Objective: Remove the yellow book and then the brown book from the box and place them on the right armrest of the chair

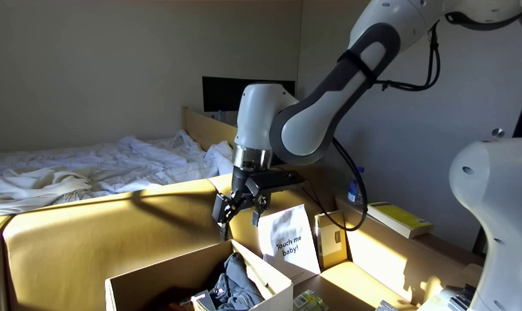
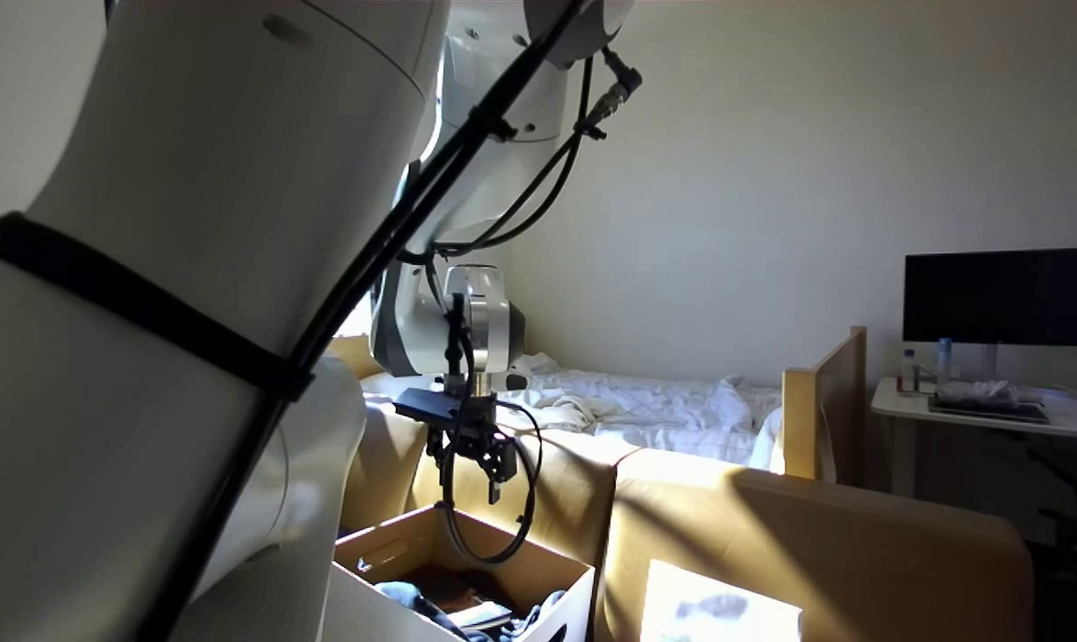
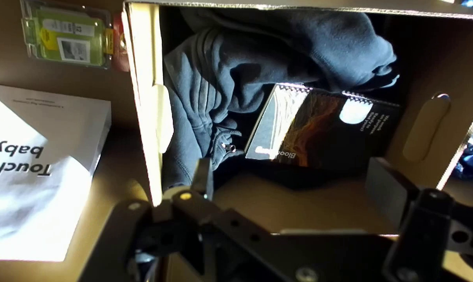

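Observation:
The box (image 1: 170, 270) is open cardboard on the couch-like chair seat; it also shows in an exterior view (image 2: 530, 566) and in the wrist view (image 3: 455, 78). The dark brown book (image 3: 322, 133), spiral-bound with an orange streak and a glare patch, lies in it on dark blue-grey clothing. A bit of it shows in an exterior view (image 2: 480, 615). The yellow book (image 1: 399, 216), with thick white page edges, lies on the right armrest (image 1: 447, 250). My gripper (image 1: 239, 224) is open and empty above the box, pointing down, its fingers (image 3: 293, 176) wide apart near the book's lower edge.
A white "Touch me baby!" package (image 1: 289, 244) leans beside the box, with a yellow-framed package (image 1: 331, 239) behind it. A bottle (image 1: 355, 188) stands near the armrest. A green plastic pack (image 3: 70, 37) lies beside the box. The chair's backrest (image 1: 109, 229) rises behind.

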`<state>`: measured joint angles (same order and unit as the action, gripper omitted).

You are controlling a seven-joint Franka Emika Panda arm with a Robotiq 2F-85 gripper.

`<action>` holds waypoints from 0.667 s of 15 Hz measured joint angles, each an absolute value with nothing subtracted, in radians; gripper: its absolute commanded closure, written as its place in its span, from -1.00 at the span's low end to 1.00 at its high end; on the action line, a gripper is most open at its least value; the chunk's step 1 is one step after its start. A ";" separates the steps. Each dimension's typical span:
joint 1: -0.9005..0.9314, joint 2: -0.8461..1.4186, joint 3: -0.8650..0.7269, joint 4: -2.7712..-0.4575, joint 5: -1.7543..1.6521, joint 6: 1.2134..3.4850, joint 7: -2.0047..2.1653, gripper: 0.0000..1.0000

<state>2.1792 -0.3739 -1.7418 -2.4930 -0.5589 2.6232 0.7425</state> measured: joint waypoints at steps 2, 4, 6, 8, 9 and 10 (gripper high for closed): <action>2.357 -0.437 -1.918 -2.428 -0.610 2.623 0.677 -1.00; 2.528 -0.542 -2.069 -2.365 -0.680 2.633 0.666 -1.00; 2.649 -0.665 -2.163 -2.303 -0.714 2.645 0.632 -1.00; 2.654 -0.793 -2.165 -2.248 -0.797 2.620 0.632 -1.00; 2.645 -0.846 -2.168 -2.220 -0.844 2.600 0.632 -1.00; 2.641 -0.887 -2.175 -2.191 -0.887 2.577 0.632 -1.00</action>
<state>2.6409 -0.8875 -2.1751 -2.1908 -0.8866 2.5770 0.6324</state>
